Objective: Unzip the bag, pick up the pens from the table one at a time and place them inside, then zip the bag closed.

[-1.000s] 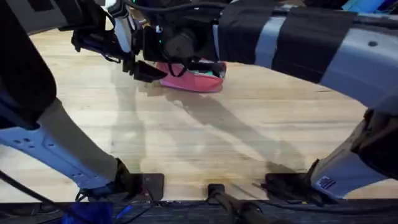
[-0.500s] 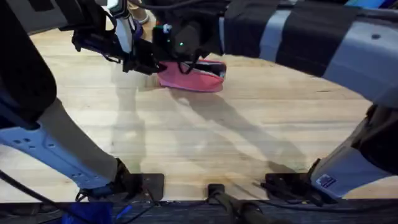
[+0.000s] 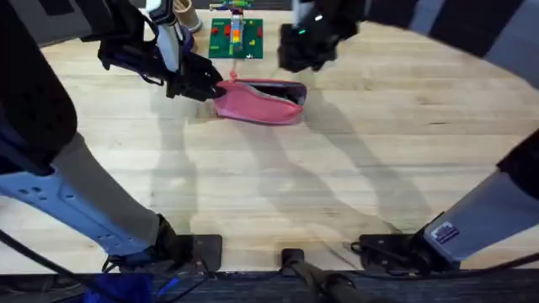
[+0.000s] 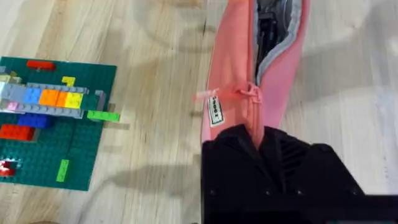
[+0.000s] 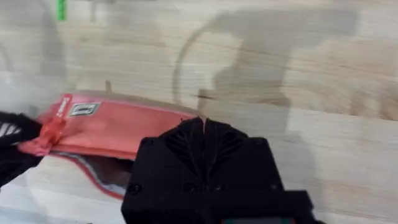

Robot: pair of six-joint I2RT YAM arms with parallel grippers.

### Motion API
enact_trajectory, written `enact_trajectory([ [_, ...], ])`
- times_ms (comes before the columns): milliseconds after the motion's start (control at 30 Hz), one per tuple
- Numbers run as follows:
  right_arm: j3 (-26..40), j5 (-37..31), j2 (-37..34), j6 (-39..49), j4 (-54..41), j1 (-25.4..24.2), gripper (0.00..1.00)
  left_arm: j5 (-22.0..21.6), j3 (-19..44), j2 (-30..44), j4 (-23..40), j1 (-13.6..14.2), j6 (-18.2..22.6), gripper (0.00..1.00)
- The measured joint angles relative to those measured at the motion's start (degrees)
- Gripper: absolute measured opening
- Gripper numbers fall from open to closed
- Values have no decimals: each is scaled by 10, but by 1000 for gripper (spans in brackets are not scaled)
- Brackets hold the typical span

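The pink bag (image 3: 257,103) lies on the table (image 3: 278,194) at the back centre. Its zipper stands open along most of its length, showing grey lining (image 4: 277,50). Dark slim shapes (image 4: 267,25) inside look like pens. My left gripper (image 3: 206,87) is shut on the bag's left end, just past the pink zipper pull (image 4: 247,92) and the white label (image 4: 214,109). My right gripper (image 3: 307,46) hangs above the table behind the bag's right end, its fingers (image 5: 202,140) pressed together on nothing. The bag (image 5: 118,127) lies in front of it.
A green brick baseplate (image 3: 236,38) with coloured bricks sits just behind the bag, close to my left gripper (image 4: 258,140). A tan round object (image 3: 181,15) stands at the back left. Bare wood stretches across the middle and front of the table.
My right arm has drawn back and to the right, away from over the bag, uncovering it and the baseplate. The left gripper keeps its hold on the bag's end.
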State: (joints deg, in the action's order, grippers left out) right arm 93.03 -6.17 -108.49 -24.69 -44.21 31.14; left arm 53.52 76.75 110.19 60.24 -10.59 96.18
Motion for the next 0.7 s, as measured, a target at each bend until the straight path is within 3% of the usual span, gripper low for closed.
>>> enact_trajectory([
  [200,0,16,3,20,-5,-44,29,0,0,0,8,-1,0,43],
  [567,0,34,55,68,24,-36,38,0,0,0,8,-1,0,43],
  [700,0,89,55,72,48,-19,575,0,0,0,8,-1,0,43],
])
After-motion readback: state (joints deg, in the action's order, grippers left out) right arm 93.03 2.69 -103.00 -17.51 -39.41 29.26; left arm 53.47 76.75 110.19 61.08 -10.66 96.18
